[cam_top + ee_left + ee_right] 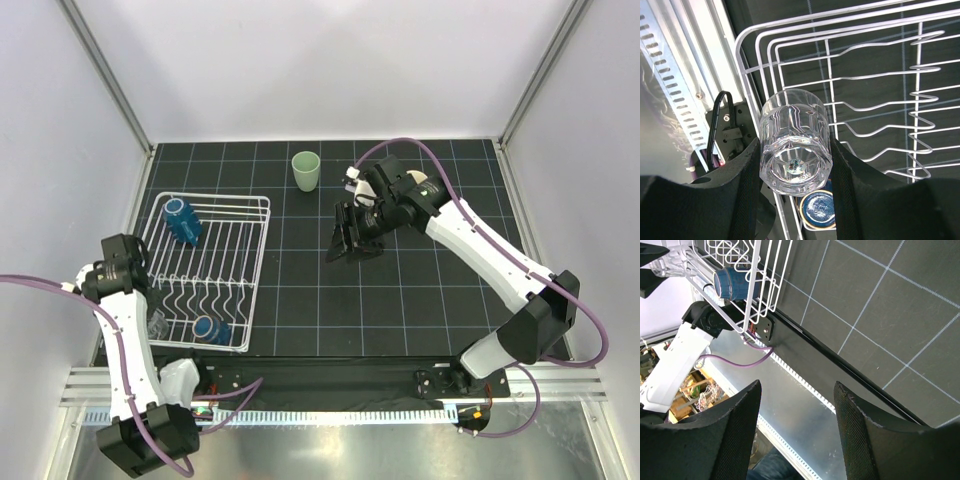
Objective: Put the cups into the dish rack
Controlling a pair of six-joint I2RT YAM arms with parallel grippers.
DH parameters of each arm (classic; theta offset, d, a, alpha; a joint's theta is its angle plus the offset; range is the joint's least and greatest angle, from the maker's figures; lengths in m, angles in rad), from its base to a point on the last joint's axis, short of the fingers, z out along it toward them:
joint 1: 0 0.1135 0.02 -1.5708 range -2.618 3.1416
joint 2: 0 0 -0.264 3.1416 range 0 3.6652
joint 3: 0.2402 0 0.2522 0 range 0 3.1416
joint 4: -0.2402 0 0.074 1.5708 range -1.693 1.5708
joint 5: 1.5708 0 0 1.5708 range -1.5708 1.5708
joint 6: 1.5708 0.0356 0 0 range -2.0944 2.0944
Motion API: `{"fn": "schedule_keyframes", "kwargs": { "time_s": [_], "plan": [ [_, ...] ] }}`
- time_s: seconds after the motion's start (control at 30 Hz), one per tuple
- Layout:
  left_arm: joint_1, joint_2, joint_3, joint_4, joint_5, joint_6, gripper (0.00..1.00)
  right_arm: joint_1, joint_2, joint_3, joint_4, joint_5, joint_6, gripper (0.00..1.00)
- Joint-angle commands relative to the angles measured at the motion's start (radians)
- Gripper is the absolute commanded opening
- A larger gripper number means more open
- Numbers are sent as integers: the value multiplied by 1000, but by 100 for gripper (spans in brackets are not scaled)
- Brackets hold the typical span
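While in left pincer (795, 172) — clear glass (794, 135)

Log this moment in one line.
left gripper: shut on glass, at rack left rim | right gripper: open, empty, above mat | in rack: far blue mug, near blue mug | tumbler: on mat

Rack's middle open, two corners taken.
The middle tines of the dish rack (220, 196) stand bare and open from above. A blue mug (182, 220) fills its far-left corner and a smaller blue mug (212, 330) lies at the near-right corner. The left gripper (796, 170), clamped on a clear glass (795, 125), hangs over the near-left edge. Bare mat runs from the rack to the right gripper (350, 243), whose fingers are spread around nothing. A green tumbler (305, 170) stands on the far mat, apart from both.
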Motion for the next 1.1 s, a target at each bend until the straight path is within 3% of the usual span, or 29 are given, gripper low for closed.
{"fn": "schedule_keyframes", "kwargs": {
  "time_s": [0.0, 0.9, 1.07],
  "plan": [
    [6, 3, -26, -213, -15, -35, 0, -2, -11, 42, -6, 6, -19, 61],
    [8, 117, -42, -78, -2, -68, 0, -2, -17, 32, -8, 7, -25, 61],
    [8, 108, 18, -130, -53, -78, 0, -1, -11, 35, -9, 11, -28, 61]
  ]
}}
